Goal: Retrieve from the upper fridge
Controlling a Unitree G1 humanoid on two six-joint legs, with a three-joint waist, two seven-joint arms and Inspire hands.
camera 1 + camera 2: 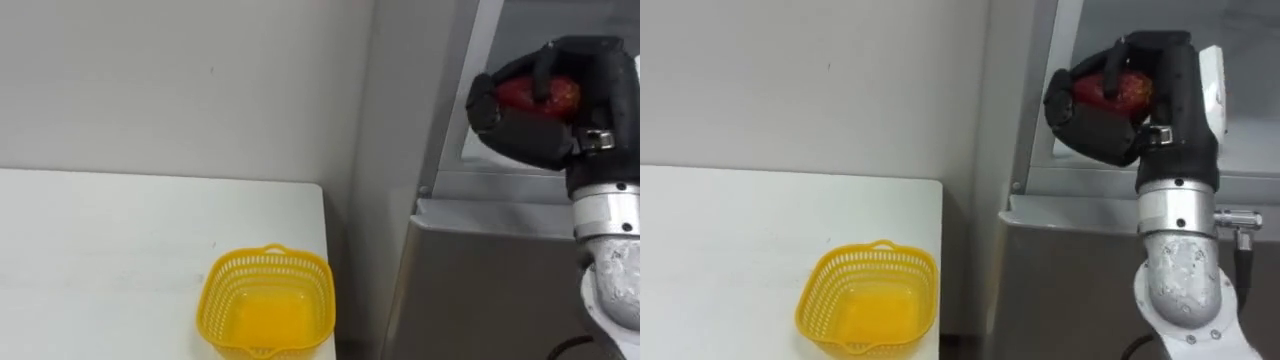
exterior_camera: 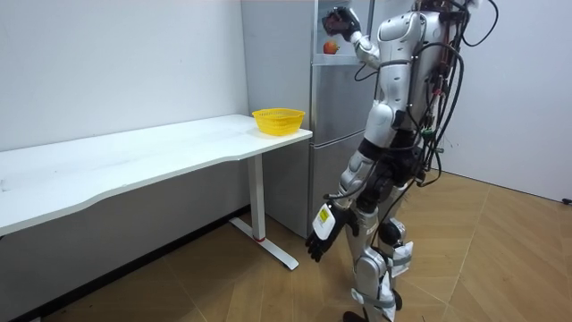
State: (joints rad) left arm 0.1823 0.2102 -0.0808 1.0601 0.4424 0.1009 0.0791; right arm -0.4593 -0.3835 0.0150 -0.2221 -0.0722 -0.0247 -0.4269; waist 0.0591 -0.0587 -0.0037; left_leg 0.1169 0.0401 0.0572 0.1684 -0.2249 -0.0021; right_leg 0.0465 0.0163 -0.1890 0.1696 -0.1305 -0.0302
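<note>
My right hand (image 1: 535, 135) is raised in front of the silver fridge's (image 1: 480, 260) open upper compartment, with its fingers curled round a red fruit (image 1: 545, 95). In the room view the same hand (image 2: 341, 18) is up at the compartment's mouth, and another reddish fruit (image 2: 331, 46) rests on the shelf just below it. My left hand (image 2: 323, 234) hangs at my side near knee height, fingers relaxed and holding nothing.
A yellow mesh basket (image 1: 267, 302) stands empty at the corner of a long white table (image 1: 100, 260) nearest the fridge. A narrow gap separates the table's edge from the fridge's side. I stand on a wooden floor (image 2: 500, 268) facing the fridge.
</note>
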